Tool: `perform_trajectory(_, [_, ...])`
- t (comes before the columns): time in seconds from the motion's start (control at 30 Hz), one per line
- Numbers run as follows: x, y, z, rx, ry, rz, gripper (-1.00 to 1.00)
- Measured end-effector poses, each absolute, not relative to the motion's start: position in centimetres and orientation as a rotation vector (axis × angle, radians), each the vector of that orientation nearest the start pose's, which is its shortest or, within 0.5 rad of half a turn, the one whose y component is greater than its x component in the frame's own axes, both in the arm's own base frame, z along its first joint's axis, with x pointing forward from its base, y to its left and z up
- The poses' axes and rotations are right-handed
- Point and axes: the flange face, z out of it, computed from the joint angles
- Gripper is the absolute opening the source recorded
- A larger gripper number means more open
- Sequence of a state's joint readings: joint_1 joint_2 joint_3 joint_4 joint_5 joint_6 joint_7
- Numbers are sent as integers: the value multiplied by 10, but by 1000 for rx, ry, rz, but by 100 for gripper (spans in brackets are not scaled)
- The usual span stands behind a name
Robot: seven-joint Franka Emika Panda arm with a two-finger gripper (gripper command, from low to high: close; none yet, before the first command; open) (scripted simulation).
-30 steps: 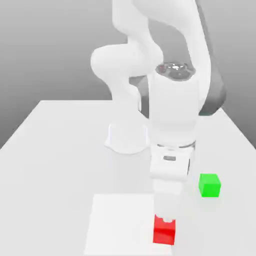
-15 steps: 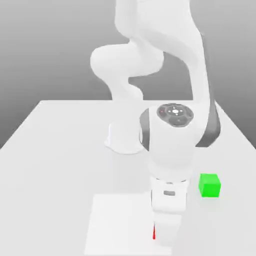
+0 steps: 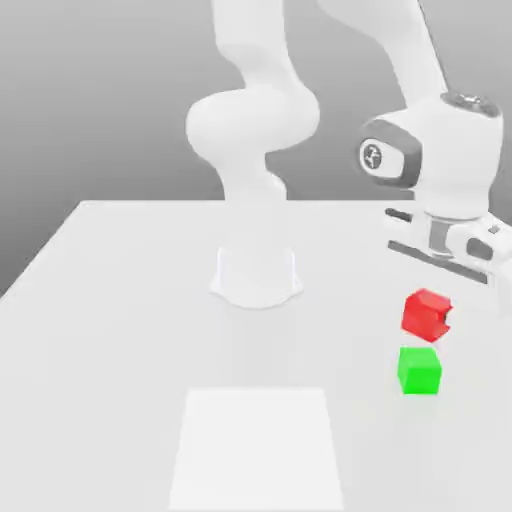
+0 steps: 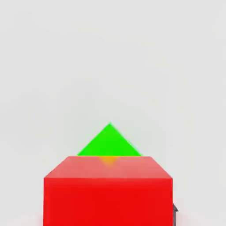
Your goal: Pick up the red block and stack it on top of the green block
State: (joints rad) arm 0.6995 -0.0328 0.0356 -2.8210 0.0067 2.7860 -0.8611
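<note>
While the glossy red cube (image 3: 426, 315) is being held aloft, the stacking is being left unfinished.
The red cube is being gripped by the closed white two-finger tool (image 3: 445, 318), tilted in the exterior view and turned relative to the bright green plain-faced cube (image 3: 419, 371), which is being supported by the pale, smooth table (image 3: 120, 350). A gap is being kept between the cubes, so the pick-up is being judged complete; aligning, lowering and releasing are being left to do. Contact between corners is being risked if the turn is not being corrected first.
</note>
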Motion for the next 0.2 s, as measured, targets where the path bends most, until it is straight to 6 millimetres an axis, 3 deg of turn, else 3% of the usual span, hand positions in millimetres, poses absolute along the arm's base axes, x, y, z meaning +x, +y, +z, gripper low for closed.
perform_trajectory(0.07, [273,248,193,2195,2249,-3,-100])
perform_trajectory(0.1, [273,247,185,2196,2247,-3,100])
perform_trajectory(0.2, [273,247,185,2197,2247,-3,100])
